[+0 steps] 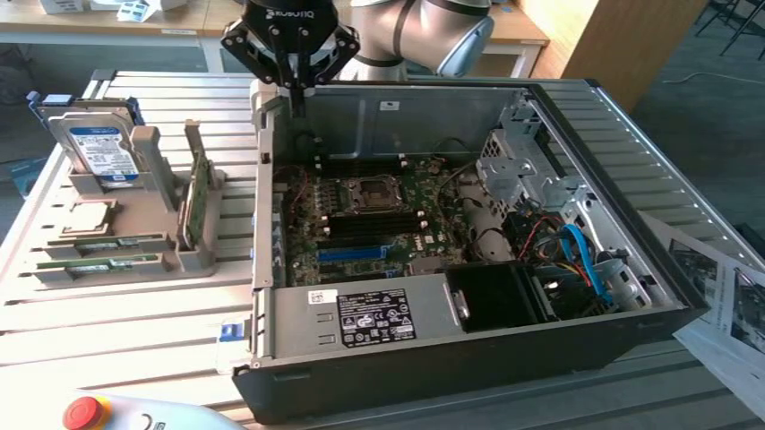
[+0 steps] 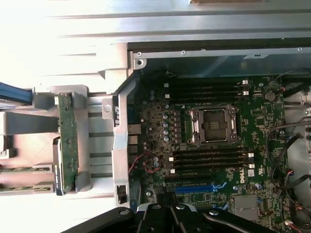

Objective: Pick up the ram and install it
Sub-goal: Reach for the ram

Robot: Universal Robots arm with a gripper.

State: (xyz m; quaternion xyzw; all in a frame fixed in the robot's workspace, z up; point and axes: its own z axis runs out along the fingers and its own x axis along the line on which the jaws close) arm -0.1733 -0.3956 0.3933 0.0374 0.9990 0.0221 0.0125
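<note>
The ram (image 1: 197, 191) (image 2: 67, 145) sits low in the grey holder (image 1: 132, 219) (image 2: 92, 145), outside the computer. It is off to the side of the gripper (image 1: 299, 88) (image 2: 167, 216) and lower than it, with nothing touching it. Its two green sticks (image 1: 102, 244) are set in narrow slots, farther from the gripper than the tall green card, and the hard drive (image 1: 102, 148) stands beyond them.

The gripper hangs above the back corner of the open case, its fingers pressed together and, as far as I can see, holding nothing.

Between the gripper and the ram rises the case wall (image 1: 263, 179) (image 2: 121, 145). I think this is the first danger: a low sideways path would strike the wall's edge. With the fingers together, a descent would push on the stick and not take it. The stick is thin and long, so an off-centre pinch may tilt it or jam it in the holder.

Under the gripper are the memory slots (image 1: 371, 224) (image 2: 209, 158), just beside the processor socket (image 1: 365, 193) (image 2: 212, 125). A tilted stick could miss the slot and press on the open socket or the board.
</note>
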